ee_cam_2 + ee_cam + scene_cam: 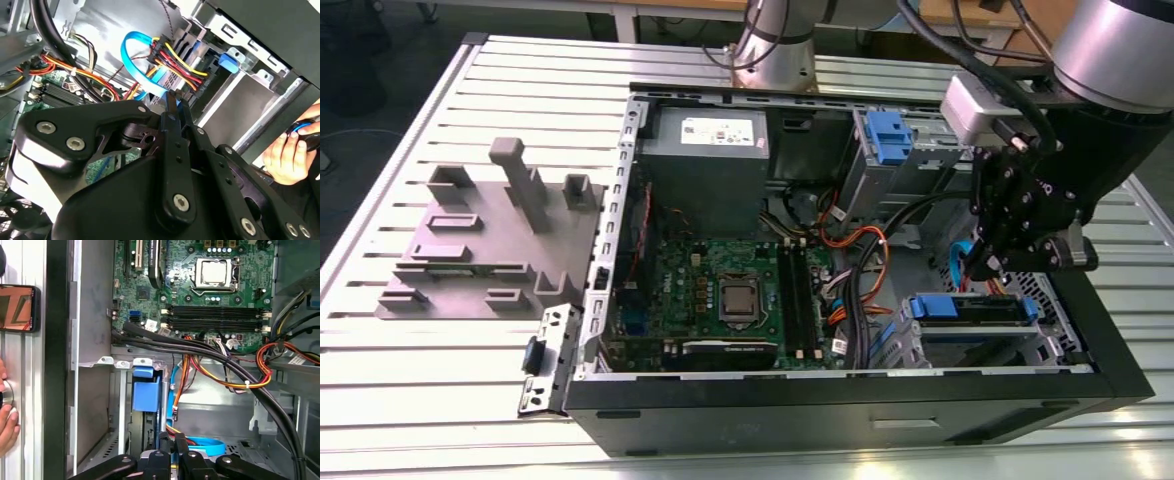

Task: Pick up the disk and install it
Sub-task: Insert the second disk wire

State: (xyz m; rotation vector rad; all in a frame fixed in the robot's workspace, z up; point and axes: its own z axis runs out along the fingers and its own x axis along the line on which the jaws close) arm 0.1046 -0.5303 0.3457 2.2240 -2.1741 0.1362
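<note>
We see the gripper (176, 97), jaws nearly closed and pinching the blue cable, above the computer case's (854, 400) drive bay, near the blue-railed disk (966, 309).

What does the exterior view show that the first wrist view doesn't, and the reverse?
Exterior view: the grey fixture plate beside the computer case, the power supply box, and the arm above the case. First wrist view: a phone and a person's fingers outside the case. Both views: the motherboard with its processor socket, cables, and the tool.
</note>
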